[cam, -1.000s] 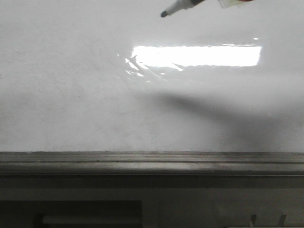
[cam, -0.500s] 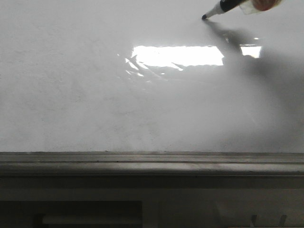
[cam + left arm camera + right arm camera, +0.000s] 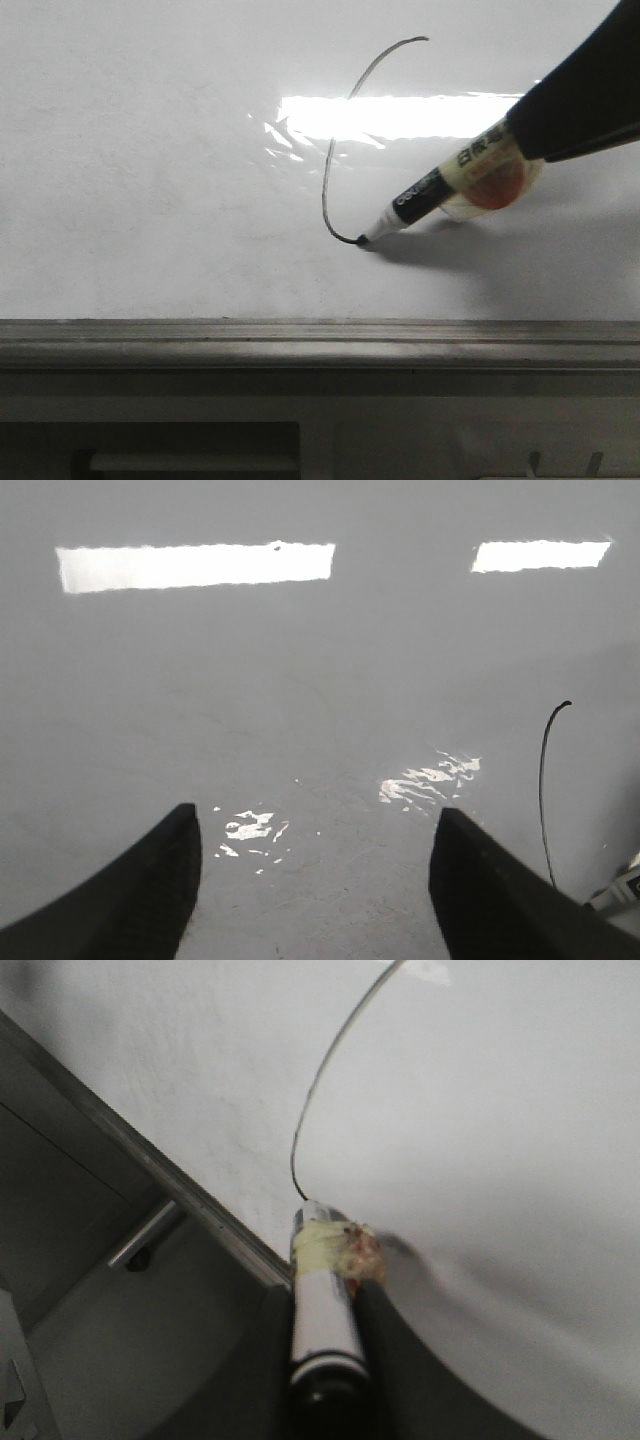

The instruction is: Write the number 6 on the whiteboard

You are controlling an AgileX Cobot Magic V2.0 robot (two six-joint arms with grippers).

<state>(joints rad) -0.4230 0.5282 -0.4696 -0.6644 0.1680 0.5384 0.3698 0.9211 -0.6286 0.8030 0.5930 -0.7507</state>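
on my left wrist feed the left gripper (image 3: 315, 880) hangs over the whiteboard (image 3: 300, 680) with its two dark fingers (image 3: 140, 890) spread wide, nothing between them, only glossy white surface with light reflections showing in the gap. i can't tell whether the fingertips touch the board. off to one side of that feed i catch a thin black line, part of the number 6 (image 3: 546, 780).

in the front view the whiteboard (image 3: 150, 180) fills most of the picture, with the grey ledge (image 3: 300, 345) running along its lower edge. near the middle the number 6 (image 3: 335, 150) is only partly drawn: a curved tail starts at the top, crosses the bright rectangular reflection (image 3: 400, 115), sweeps down and hooks at the bottom. no closed loop yet.

right at that hook sits the tip of the marker (image 3: 420, 200), touching the board, its body slanting up toward the right. the right gripper (image 3: 560, 115) comes in from the upper right edge and pinches the marker's upper end, where yellowish tape and a reddish patch wrap the barrel. on the right wrist feed i see the marker (image 3: 322, 1310) clamped between the right gripper's (image 3: 330, 1360) dark fingers, tip at the end of the line (image 3: 320, 1090).
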